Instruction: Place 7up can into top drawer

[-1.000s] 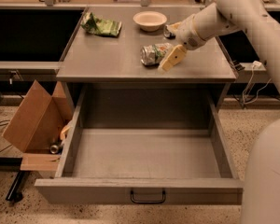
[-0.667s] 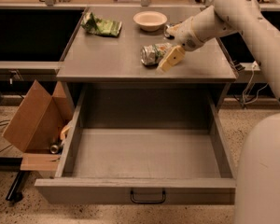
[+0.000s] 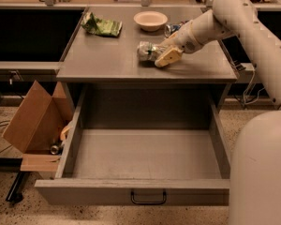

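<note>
The 7up can (image 3: 146,50) lies on its side on the grey counter top (image 3: 107,55), right of centre. My gripper (image 3: 160,55) reaches in from the right and sits right at the can's right end, low over the counter. The arm comes down from the upper right. The top drawer (image 3: 93,191) under the counter is pulled wide open towards the camera. Its inside holds nothing, and its small black handle (image 3: 148,198) is at the front middle.
A cream bowl (image 3: 150,20) stands behind the can, and a blue-and-silver can (image 3: 170,29) lies to its right, behind my wrist. A flat green snack bag (image 3: 101,26) lies at the back left. A brown cardboard box (image 3: 35,121) stands on the floor left of the drawer. My white body (image 3: 262,172) fills the lower right.
My gripper and the can have shifted a little to the left on the counter. My body fills more of the lower right. The drawer has not moved.
</note>
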Action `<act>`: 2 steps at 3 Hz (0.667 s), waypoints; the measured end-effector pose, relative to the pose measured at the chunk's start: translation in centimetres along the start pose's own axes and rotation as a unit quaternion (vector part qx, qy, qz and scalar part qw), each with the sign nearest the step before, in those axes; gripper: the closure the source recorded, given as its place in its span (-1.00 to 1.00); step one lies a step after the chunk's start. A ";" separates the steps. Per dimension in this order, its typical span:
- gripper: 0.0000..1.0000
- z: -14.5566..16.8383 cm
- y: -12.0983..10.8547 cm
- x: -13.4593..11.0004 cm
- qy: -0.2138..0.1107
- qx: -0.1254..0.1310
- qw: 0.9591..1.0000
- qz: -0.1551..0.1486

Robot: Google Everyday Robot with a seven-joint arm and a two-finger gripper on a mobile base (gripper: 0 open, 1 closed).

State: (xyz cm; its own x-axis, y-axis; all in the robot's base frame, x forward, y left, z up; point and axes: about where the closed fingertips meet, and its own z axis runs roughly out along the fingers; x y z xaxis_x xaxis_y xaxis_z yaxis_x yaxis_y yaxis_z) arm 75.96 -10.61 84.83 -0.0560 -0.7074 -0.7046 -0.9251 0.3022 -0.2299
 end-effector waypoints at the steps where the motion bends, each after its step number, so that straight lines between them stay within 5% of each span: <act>1: 0.31 0.2 0.0 0.0 0.000 -0.002 1.000 0.002; 2: 0.78 -0.9 0.9 -0.7 0.000 -0.001 1.000 -0.014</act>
State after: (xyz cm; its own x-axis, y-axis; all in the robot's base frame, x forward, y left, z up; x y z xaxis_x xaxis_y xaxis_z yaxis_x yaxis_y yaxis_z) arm 74.80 -10.44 85.68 -0.0307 -0.7148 -0.6987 -0.9272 0.2814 -0.2472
